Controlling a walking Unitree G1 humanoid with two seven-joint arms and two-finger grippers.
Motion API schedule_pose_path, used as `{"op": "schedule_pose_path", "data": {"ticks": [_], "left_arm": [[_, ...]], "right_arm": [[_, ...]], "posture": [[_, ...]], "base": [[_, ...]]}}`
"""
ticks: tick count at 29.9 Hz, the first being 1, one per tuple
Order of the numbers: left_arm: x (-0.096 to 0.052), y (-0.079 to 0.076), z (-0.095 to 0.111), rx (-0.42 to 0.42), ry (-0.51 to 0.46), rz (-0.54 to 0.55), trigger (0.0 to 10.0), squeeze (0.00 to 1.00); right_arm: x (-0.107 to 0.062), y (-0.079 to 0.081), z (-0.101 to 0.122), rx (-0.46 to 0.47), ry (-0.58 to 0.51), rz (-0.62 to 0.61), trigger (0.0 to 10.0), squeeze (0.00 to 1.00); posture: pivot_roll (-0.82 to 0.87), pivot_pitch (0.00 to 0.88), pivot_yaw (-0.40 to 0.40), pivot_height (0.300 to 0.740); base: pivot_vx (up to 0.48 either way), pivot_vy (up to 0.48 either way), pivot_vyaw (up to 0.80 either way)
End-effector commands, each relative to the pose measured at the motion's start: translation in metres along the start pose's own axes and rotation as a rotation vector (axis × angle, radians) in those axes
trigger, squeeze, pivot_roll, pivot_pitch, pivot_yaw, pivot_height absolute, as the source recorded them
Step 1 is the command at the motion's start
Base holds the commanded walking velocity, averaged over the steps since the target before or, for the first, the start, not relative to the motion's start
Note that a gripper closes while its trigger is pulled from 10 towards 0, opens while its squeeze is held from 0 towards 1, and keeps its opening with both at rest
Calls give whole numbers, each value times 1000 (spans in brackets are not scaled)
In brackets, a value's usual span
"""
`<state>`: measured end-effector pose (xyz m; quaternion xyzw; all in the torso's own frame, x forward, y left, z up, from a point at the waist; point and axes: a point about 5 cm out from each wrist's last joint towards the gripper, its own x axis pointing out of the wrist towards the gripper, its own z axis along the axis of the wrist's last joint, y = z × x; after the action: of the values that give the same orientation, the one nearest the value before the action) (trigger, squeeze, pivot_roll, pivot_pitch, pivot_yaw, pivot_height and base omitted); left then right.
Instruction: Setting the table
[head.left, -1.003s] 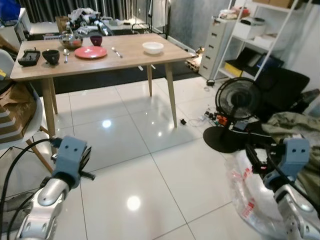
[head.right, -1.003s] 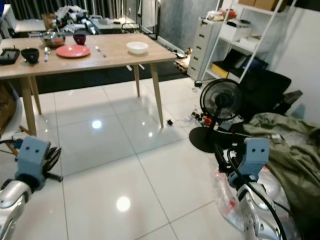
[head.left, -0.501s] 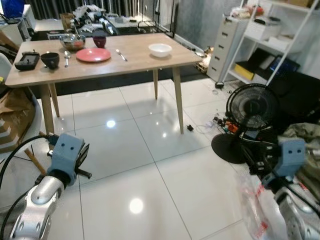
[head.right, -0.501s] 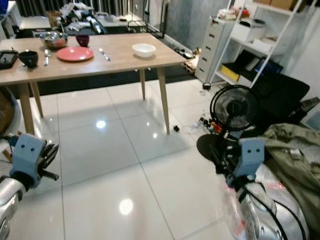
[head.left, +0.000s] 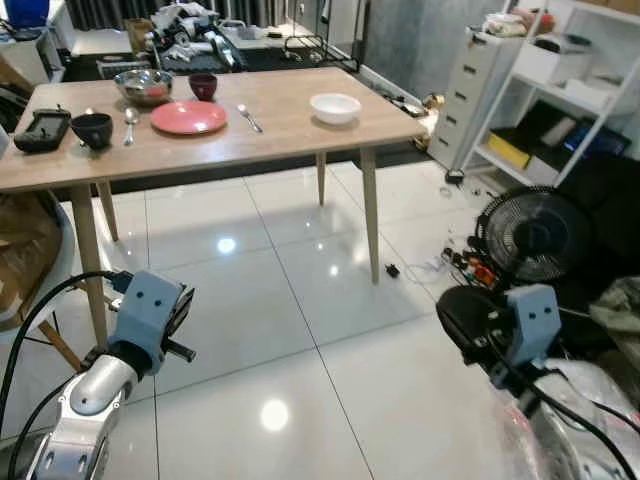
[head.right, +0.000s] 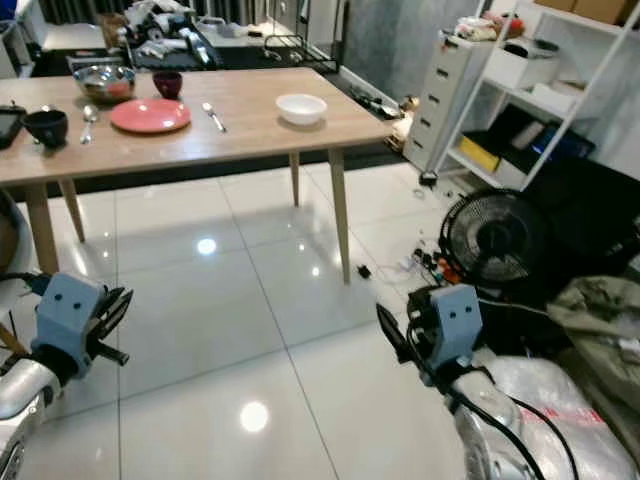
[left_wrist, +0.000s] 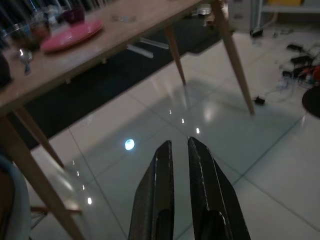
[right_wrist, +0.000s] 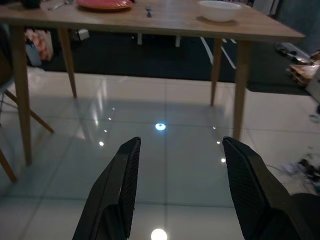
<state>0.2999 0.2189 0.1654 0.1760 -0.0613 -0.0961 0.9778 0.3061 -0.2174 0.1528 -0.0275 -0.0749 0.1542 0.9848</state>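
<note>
Up ahead across the white tiled floor (head.left: 300, 330) we see the wooden surface (head.left: 280, 130) with the tableware spread over it, well apart from both our arms. Near the middle sits a pink plate (head.left: 188, 117), with a fork (head.left: 248, 118) lying just beside it on the side toward the white bowl (head.left: 335, 107). That white bowl stands alone near the right end. Behind the plate there's a metal bowl (head.left: 142, 86) and a small dark red cup (head.left: 203, 86). Toward the left end we've got a spoon (head.left: 130, 118), a black bowl (head.left: 92, 129) next to it, and a black tray-like thing (head.left: 38, 128) at the edge; can't really tell what that one is.

Our left claw (left_wrist: 179, 145) hangs low over the floor on the left, fingers clenched nearly together with just a thin slit between them, holding nothing. Our right claw (right_wrist: 180, 150) is low on the right, fingers (right_wrist: 125, 170) spread wide apart, also empty, aimed at the table legs and the tiles under them.

Off to the right there's a black floor fan (head.left: 535, 240) with some cables (head.left: 460, 265) scattered on the tiles near it, a grey drawer unit (head.left: 480, 90), and a white shelf rack (head.left: 570, 80) with boxes on it. A chair (head.left: 40, 300) with wooden legs sits at the left, close to our left arm.
</note>
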Motion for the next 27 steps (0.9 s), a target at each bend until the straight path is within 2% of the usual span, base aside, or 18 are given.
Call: {"op": "schedule_pose_path", "data": {"ticks": [1, 27], "left_arm": [[0, -4, -2, 9, 8, -28, 10000, 0], [2, -4, 4, -17, 0, -31, 10000, 0]], "right_arm": [[-4, -4, -7, 22, 33, -21, 10000, 0], [2, -10, -3, 20, 17, -47, 10000, 0]], "posture": [[106, 86, 21, 740], [115, 90, 22, 740]], "base": [[465, 0, 0], [465, 0, 0]]}}
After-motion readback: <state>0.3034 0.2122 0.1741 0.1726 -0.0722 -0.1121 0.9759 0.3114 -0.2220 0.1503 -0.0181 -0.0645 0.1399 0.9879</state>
